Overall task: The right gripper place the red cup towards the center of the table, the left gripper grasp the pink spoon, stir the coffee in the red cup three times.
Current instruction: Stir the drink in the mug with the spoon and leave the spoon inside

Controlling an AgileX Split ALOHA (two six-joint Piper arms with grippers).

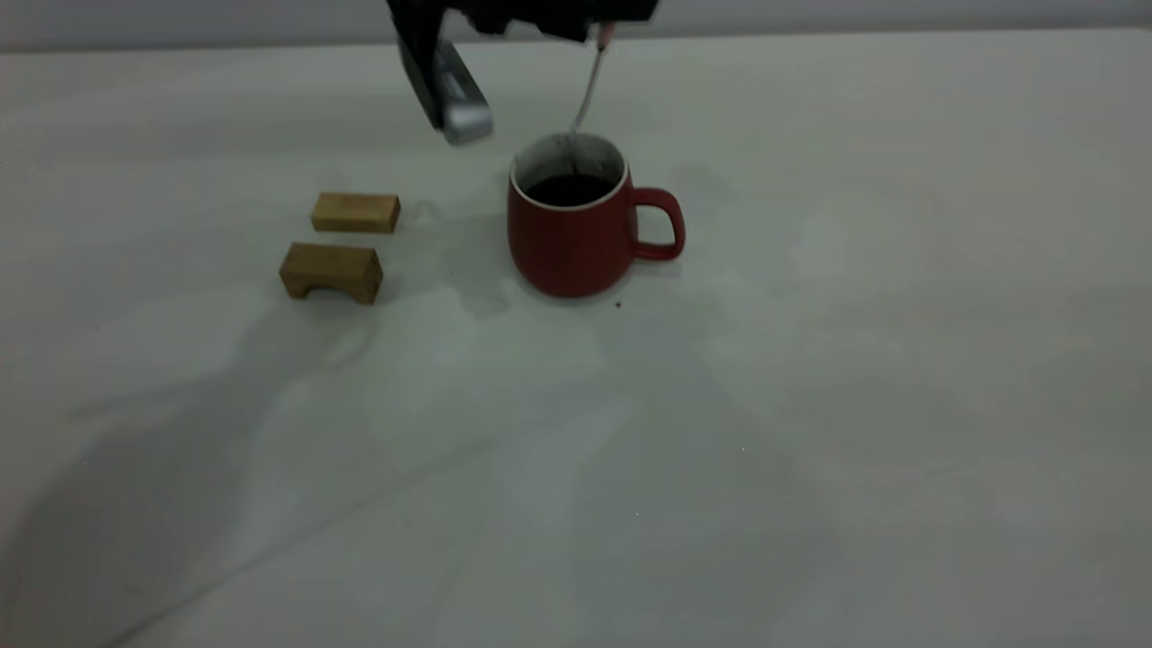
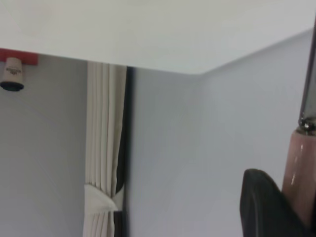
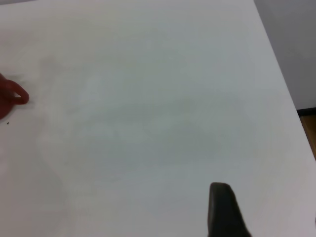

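Observation:
The red cup (image 1: pixel 567 243) stands upright near the middle of the table (image 1: pixel 720 450), its handle pointing right. Dark coffee (image 1: pixel 569 189) fills it. At the top edge of the exterior view my left gripper (image 1: pixel 596 25) hangs above the cup, shut on the pink spoon (image 1: pixel 587 90). The spoon slants down and its metal end dips into the coffee at the cup's far side. In the left wrist view the pink handle (image 2: pixel 298 168) lies against a dark finger (image 2: pixel 266 207). My right gripper (image 3: pixel 269 210) is outside the exterior view, open over bare table, and only the cup's handle (image 3: pixel 12 96) shows far from it.
Two tan wooden blocks (image 1: pixel 355 212) (image 1: pixel 331 270) lie left of the cup. The left arm's silver-grey module (image 1: pixel 459 99) hangs above the table behind the cup's left side. Open table stretches in front and to the right.

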